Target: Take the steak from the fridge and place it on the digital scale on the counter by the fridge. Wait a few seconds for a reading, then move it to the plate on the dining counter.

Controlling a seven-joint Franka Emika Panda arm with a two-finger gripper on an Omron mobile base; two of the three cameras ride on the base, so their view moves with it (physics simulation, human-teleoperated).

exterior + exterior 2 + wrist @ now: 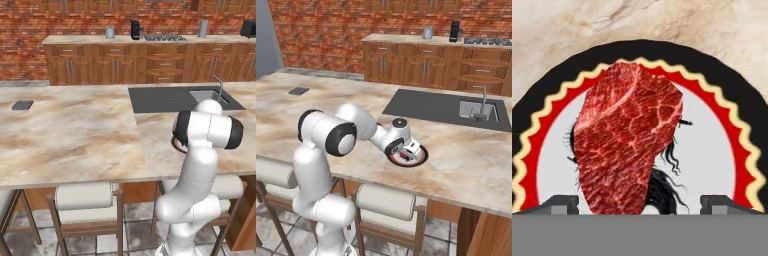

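The steak [628,140] lies flat on the plate [722,95]. The plate is round, with a black rim, a red ring with a yellow wavy line, and a pale middle with a dark drawing on it. It sits on the dining counter [466,160], near the close edge, just in front of the big dark grey panel [426,105].

The gripper [639,202] hangs right over the plate. Its two finger tips [559,204] stand wide apart, one on each side of the steak, and they hold nothing. In the right base view the hand [401,142] covers most of the plate, so you see just the front rim, some of the pale middle and a bit of the steak. In the left base view the arm [205,150] stands in front of the plate.

One sink [476,110] with one tap [483,97] is set in the right end of the grey panel. One small dark square pad [298,91] lies far off to the left on the same top.

Three padded stools [85,197] stand under the close edge in the left base view. On the far counter [150,40] by the brick wall stand two black machines [135,29] and two grey pots [110,33].
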